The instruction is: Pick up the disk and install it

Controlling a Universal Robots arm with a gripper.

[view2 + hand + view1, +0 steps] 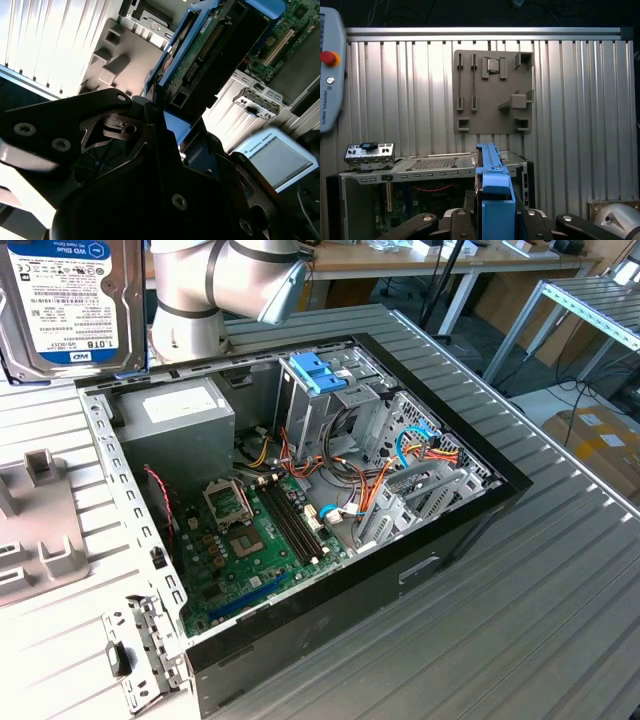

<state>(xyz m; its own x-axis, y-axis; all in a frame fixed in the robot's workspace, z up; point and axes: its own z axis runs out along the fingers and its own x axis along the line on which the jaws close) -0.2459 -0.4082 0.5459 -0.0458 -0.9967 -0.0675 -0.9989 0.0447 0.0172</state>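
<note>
First wrist view: the gripper (494, 225) was clamped on the disk (492, 185), with a black finger (462, 222) on either side of its blue-framed edge. The disk stood upright and edge-on between them. It was carried in the air, clear of the ribbed metal tabletop (405, 100), and was seen against the wall of the open computer case (435, 162).

Second wrist view: the same grasp from the other side. The gripper (167, 125) pinched the lower end of the disk (205, 55), whose green circuit-board face and blue side rail were turned to the camera.

Exterior view: the disk (70, 300) hung at the exterior view's left, above the far corner of the computer case (440, 530), with its white label facing the camera. The robot arm (230, 280) rose behind the case, near the tabletop's (560, 580) far edge. The case lay on its side, lid off, in the middle of the tabletop. Inside it were:
- a grey power-supply box (175, 420) in the far corner at the exterior view's left;
- a metal cage with light-blue handles (318, 370) beside that box;
- a green motherboard (250, 540) on the floor of the case.

A grey fixture plate (40, 530) lay flat just beside the case, toward the tabletop's edge at the exterior view's left. A teach pendant (327, 65) rested at the tabletop's edge in the first wrist view.
</note>
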